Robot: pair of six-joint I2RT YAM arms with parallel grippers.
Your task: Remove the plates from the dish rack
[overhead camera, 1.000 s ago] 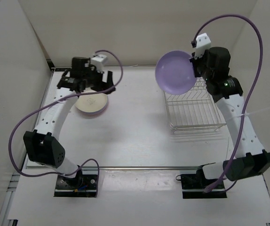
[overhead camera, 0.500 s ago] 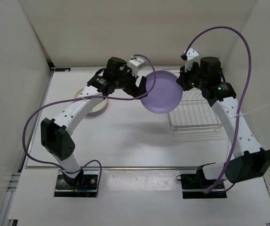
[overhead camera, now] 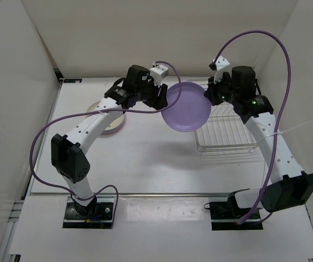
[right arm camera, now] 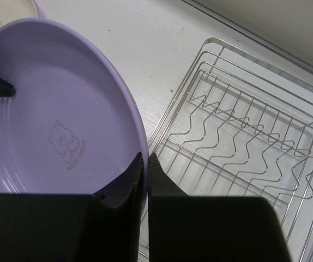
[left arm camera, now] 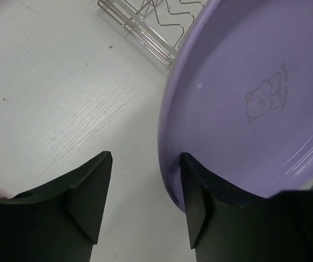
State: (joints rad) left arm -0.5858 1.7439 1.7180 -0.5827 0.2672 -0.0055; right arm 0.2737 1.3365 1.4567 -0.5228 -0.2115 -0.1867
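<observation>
The lavender plate (overhead camera: 187, 107) hangs tilted in the air left of the dish rack (overhead camera: 226, 130), which holds no plates. My right gripper (overhead camera: 209, 98) is shut on the plate's right rim; in the right wrist view the fingers (right arm camera: 145, 164) pinch the rim of the plate (right arm camera: 53, 109). My left gripper (overhead camera: 166, 100) is open around the plate's left rim. In the left wrist view (left arm camera: 145, 180) the rim (left arm camera: 170, 158) sits between the jaws, against the right finger. The other plates lie stacked (overhead camera: 114, 121) at the left, cream-white on top.
The rack's wire prongs (right arm camera: 244, 142) show in the right wrist view, and a corner of the rack (left arm camera: 145, 27) in the left wrist view. White walls close in the table at the back and both sides. A purple cable loops over each arm.
The right arm carried the lavender plate from above the rack down and left to the table's middle. The left arm swung from the plate stack to the plate's left rim.
</observation>
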